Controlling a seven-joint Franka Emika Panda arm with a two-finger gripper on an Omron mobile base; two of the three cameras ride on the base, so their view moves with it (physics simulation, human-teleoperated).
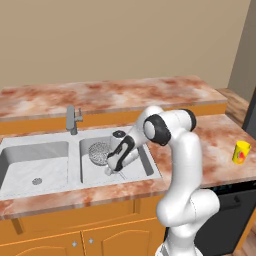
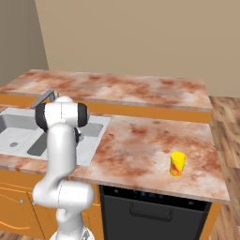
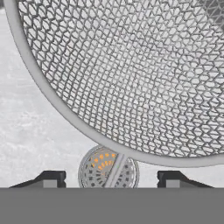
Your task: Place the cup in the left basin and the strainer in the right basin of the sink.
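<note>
The grey wire-mesh strainer (image 1: 99, 153) lies inside the right basin (image 1: 142, 167) of the sink (image 1: 74, 167). In the hand view its mesh bowl (image 3: 131, 74) looms large, and its thin handle (image 3: 116, 169) runs down over the round drain (image 3: 97, 171). My gripper (image 1: 111, 169) (image 3: 111, 180) is down in the right basin just in front of the strainer, open, its fingertips (image 3: 52, 179) standing wide on either side of the handle without gripping it. The yellow cup (image 1: 241, 152) (image 2: 177, 164) stands upright on the counter far to the right. The left basin (image 1: 35, 165) holds nothing.
A grey faucet (image 1: 73, 120) (image 2: 43, 98) stands behind the sink's divider. The marbled counter (image 2: 140, 145) stretches between the sink and the cup. A dark dishwasher front (image 2: 150, 211) sits below the counter at the right.
</note>
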